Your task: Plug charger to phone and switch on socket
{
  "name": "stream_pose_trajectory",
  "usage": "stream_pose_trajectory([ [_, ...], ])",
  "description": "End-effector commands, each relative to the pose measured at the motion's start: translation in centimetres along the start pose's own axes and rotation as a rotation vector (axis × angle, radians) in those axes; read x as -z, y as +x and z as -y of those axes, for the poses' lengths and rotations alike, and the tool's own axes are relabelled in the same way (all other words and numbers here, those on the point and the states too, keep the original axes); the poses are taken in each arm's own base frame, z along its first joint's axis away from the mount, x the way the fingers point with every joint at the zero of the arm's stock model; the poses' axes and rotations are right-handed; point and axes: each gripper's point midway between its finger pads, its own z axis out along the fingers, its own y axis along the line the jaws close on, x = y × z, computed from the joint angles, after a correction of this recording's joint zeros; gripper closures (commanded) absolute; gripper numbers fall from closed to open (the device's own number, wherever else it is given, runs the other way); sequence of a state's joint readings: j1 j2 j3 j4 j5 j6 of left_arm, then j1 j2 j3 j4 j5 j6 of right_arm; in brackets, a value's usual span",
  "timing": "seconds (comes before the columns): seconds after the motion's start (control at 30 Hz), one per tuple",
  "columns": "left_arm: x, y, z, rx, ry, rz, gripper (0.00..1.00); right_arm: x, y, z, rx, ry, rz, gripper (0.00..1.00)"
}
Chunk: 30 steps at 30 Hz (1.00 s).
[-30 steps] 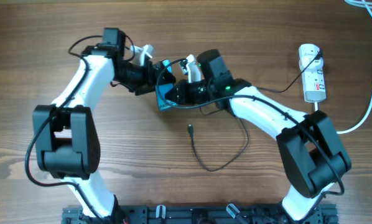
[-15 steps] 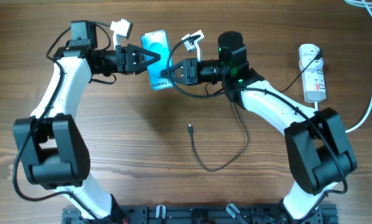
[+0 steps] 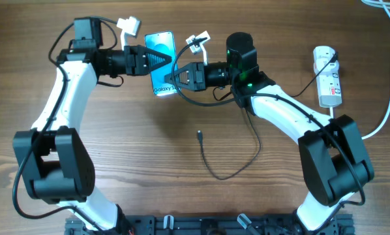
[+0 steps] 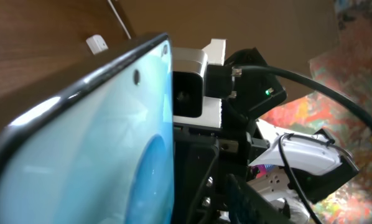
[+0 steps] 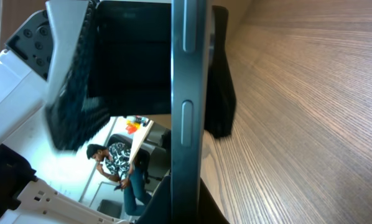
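The phone (image 3: 161,44), teal screen up, hangs above the table's far middle. My right gripper (image 3: 180,74) is shut on its right edge. In the right wrist view the phone's thin edge (image 5: 187,112) runs up from between the dark jaws. My left gripper (image 3: 162,61) reaches in from the left and straddles the phone, open. The left wrist view has the screen (image 4: 80,143) on its left and one finger (image 4: 248,200) apart from it. The charger's connector tip (image 3: 199,135) lies loose on the wood. Its black cable (image 3: 229,173) loops round toward the socket (image 3: 327,78).
A thick white cord (image 3: 385,121) curves along the right edge from the socket's side. The black cable loop lies on the table below the right arm's forearm (image 3: 280,114).
The right arm has carried the phone up and back from mid-table. The left arm swung outward, and its jaws have narrowed around the phone. The charger tip has not moved.
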State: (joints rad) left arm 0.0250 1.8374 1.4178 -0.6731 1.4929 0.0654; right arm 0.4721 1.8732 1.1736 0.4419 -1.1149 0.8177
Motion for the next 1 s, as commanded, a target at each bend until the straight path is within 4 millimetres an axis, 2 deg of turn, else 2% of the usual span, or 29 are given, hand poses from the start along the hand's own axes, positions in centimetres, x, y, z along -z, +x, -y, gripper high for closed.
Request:
stream_pose_trajectory([
  [0.0, -1.6, 0.6, 4.3, -0.053, 0.106, -0.045, 0.60, -0.6, 0.3, -0.1, -0.006, 0.000, -0.010, 0.96],
  [0.07, -1.6, 0.6, 4.2, -0.053, 0.104, -0.045, 0.67, -0.5, 0.3, -0.1, -0.029, 0.000, -0.009, 0.96],
  [0.1, -1.6, 0.5, 4.2, -0.056, 0.101, -0.042, 0.66, -0.5, 0.2, 0.0, -0.030, 0.001, -0.008, 0.96],
  [0.2, -0.9, 0.2, 4.0, -0.056, 0.092, -0.025, 0.51, -0.4, -0.4, 0.5, -0.054, 0.030, 0.026, 0.96],
  [0.33, 0.2, -0.3, 3.6, -0.054, 0.078, 0.002, 0.45, -0.4, -1.1, 0.6, -0.032, 0.043, 0.058, 0.96],
  [0.43, 0.3, -0.3, 3.6, -0.054, 0.077, 0.003, 0.42, -0.3, -1.7, -0.1, -0.012, 0.023, 0.077, 0.96],
  [0.57, 0.3, -0.3, 3.6, -0.054, 0.077, 0.003, 0.37, -0.3, -2.0, 0.2, -0.028, 0.036, 0.096, 0.96],
  [0.73, 0.3, -0.3, 3.6, -0.055, 0.077, 0.003, 0.37, -0.3, -2.0, 0.3, -0.045, 0.043, 0.098, 0.96],
  [0.83, 0.4, -0.4, 3.6, -0.055, 0.076, 0.005, 0.45, -0.3, -1.9, 0.4, -0.071, 0.043, 0.098, 0.96],
  [0.97, 1.5, -0.8, 3.3, -0.045, 0.062, 0.032, 0.37, -0.3, -2.0, 0.4, -0.068, 0.042, 0.101, 0.96],
])
